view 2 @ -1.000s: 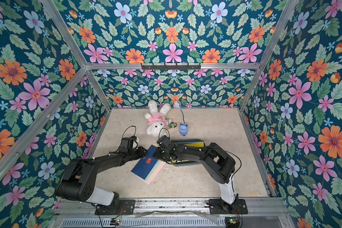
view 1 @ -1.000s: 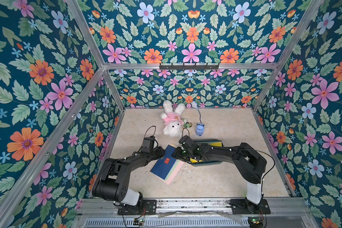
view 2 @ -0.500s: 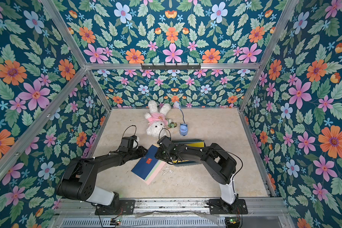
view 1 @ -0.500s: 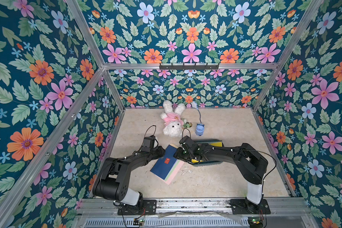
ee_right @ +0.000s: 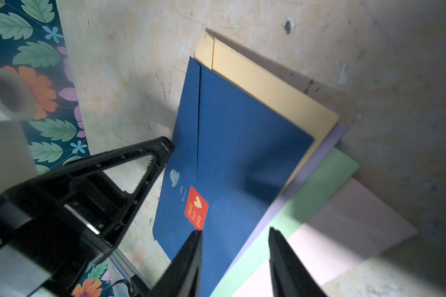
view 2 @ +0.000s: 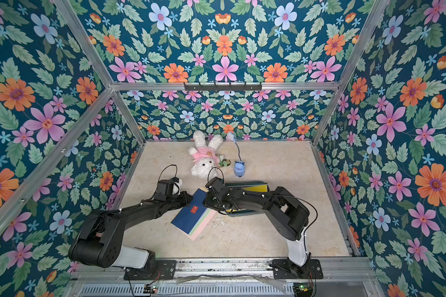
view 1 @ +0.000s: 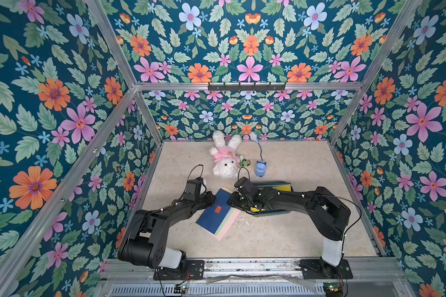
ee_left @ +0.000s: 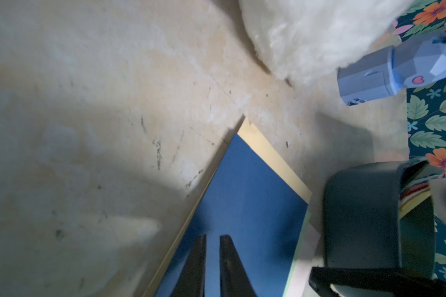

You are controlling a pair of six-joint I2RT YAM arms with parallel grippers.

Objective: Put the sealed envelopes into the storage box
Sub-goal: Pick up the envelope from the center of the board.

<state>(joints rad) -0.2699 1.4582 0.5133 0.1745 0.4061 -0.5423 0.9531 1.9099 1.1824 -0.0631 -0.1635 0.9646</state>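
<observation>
Fanned stack of sealed paper envelopes (ee_right: 319, 164) flat mid-worktop, nearer front edge of beige worktop (view 1: 281, 231); navy envelope with red heart sticker (view 1: 209, 218) on top. Dark teal plastic storage box (ee_left: 358, 218) just beside, toward right edge, some envelopes inside. Left claw (ee_left: 213, 236) nearly pressed together at navy envelope's edge; cannot tell if gripping. Right claw (ee_right: 234, 230) spread over stack, empty. Risks: thin paper slips out; several sheets lift together; claws close, may collide.

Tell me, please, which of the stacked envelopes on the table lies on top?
The navy envelope, with the red sticker: it lies uncovered, while the cream, lilac, green and pink envelopes show only as strips beneath it.
</observation>
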